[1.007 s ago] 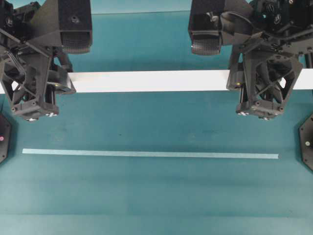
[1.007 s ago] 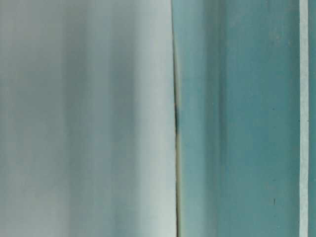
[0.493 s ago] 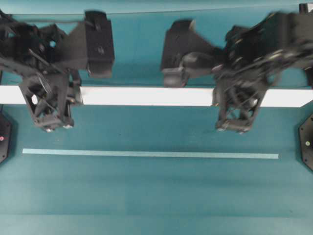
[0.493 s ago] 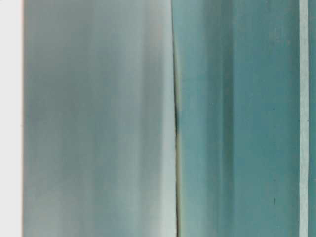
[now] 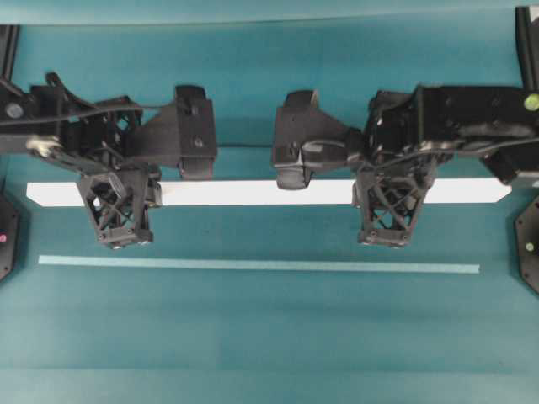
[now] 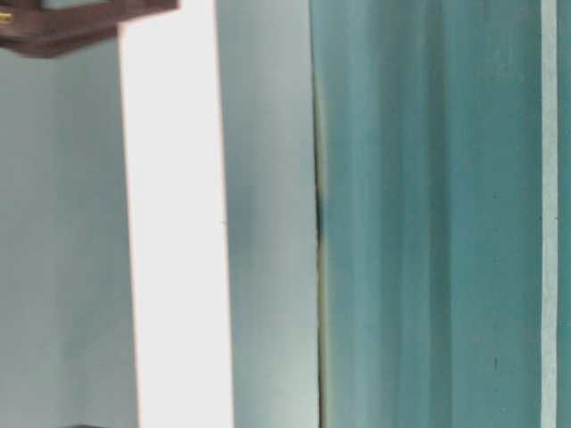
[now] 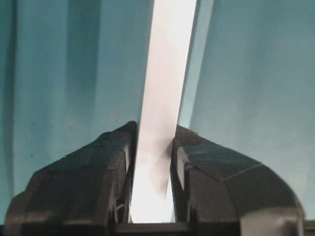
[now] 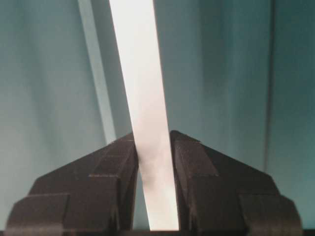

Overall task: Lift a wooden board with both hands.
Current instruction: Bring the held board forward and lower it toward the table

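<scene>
- Board first: I see the wooden board [image 5: 261,192] running left to right across the overhead view, level, with an angled cut at its right end. It lies on the far side of the pale tape strip [image 5: 253,265], roughly parallel to it and well apart from it.
- Left pincer [image 5: 118,206] sits near the board's left end. Its lattice fingers point toward the near side, crossing over the board, and the boxy wrist housing lies on the far side.
- From the left wrist camera, both fingers [image 7: 93,182] press against the board's two faces, so I read the left pincer as clamped narrowly on the board [image 7: 162,113], which runs straight away from the camera.
- Right pincer [image 5: 387,210] sits toward the board's right end in a matching pose, fingers toward the near side, arm stretching off to the right.
- From the right wrist camera, its fingers [image 8: 206,177] squeeze the board [image 8: 142,88] from both sides, again with only the board's thickness between them.
- Teal bench [image 5: 253,337] spreads beneath both arms. From the table-level camera the board [image 6: 174,232] appears as a bright band; I cannot tell its height over the bench.
</scene>
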`<state>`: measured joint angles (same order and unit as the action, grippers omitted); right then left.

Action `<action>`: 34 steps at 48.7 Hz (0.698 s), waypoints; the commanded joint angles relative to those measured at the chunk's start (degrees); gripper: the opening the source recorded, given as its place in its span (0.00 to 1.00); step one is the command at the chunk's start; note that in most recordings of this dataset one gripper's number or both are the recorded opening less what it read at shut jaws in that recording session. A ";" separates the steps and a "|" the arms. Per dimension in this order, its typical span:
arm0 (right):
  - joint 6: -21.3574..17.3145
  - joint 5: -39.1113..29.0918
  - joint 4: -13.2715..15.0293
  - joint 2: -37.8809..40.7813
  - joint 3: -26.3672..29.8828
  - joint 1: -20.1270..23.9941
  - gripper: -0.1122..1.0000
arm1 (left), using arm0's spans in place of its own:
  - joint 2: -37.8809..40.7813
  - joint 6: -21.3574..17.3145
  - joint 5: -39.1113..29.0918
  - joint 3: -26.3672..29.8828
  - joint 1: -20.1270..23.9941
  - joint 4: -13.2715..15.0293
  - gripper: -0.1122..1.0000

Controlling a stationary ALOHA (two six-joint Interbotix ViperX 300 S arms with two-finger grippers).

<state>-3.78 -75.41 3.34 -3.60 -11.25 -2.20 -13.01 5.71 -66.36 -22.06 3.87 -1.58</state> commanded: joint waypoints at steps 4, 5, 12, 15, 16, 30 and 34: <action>-0.97 6.59 0.18 0.00 -5.62 0.26 0.29 | -0.18 0.62 5.19 -3.96 0.35 0.00 0.26; -1.23 7.47 0.09 0.09 -6.24 0.26 0.29 | 0.00 0.62 5.80 -4.57 0.35 0.00 0.26; -1.23 9.23 0.18 0.35 -8.35 0.09 0.29 | 1.76 0.62 8.88 -8.35 0.35 0.00 0.26; -1.14 9.58 0.09 0.62 -9.23 0.00 0.29 | 2.55 0.70 10.28 -9.32 0.26 0.00 0.26; -1.05 9.76 0.09 0.88 -9.49 0.09 0.29 | 2.81 0.70 10.81 -9.49 0.35 0.00 0.26; -0.97 16.79 -1.41 4.31 -13.10 0.09 0.29 | 7.38 0.79 17.58 -11.51 0.26 0.09 0.26; -0.97 18.54 -1.58 5.10 -13.97 0.18 0.29 | 9.14 0.79 18.81 -12.04 -0.09 0.00 0.26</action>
<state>-4.31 -58.27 2.11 1.05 -24.87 -2.29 -4.75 5.71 -48.34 -34.01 3.78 -1.67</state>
